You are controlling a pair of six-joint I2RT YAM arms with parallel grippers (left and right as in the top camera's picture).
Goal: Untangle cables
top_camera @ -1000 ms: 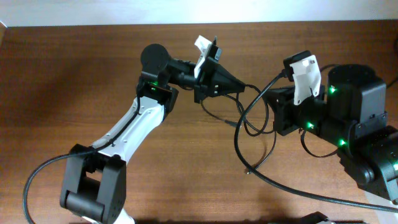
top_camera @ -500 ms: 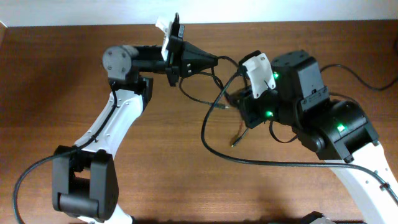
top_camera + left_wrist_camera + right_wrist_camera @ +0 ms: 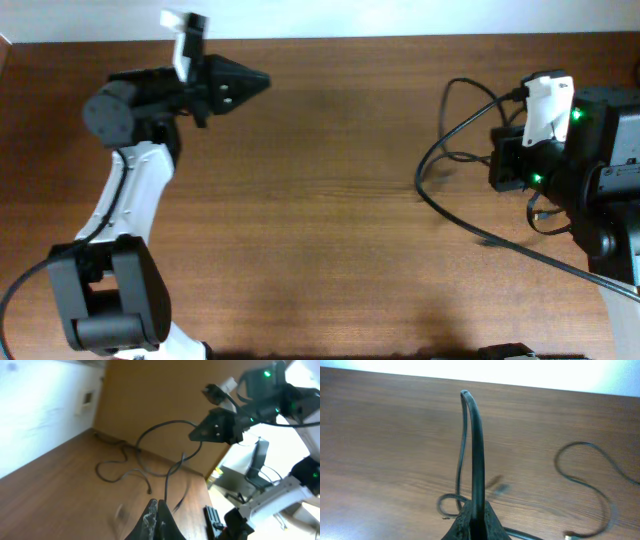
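**Right gripper clamps a cable loop**

Bottom centre, right wrist view: the right gripper (image 3: 472, 516) is pinched on the cables (image 3: 478, 445), a loop standing tall. Beyond, lower right, a loose strand (image 3: 590, 485) curls on the table (image 3: 380, 435). Far upper left overhead sits the left gripper (image 3: 258, 81), fingers together, well apart from them.

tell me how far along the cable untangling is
Looks done: one loose cable lies on the table, seemingly apart from the other. In hand: the right gripper is shut on the held cable, folded into a loop. The left gripper is shut, apparently empty. Left: laying the held cable out separately; I cannot tell if they cross elsewhere.
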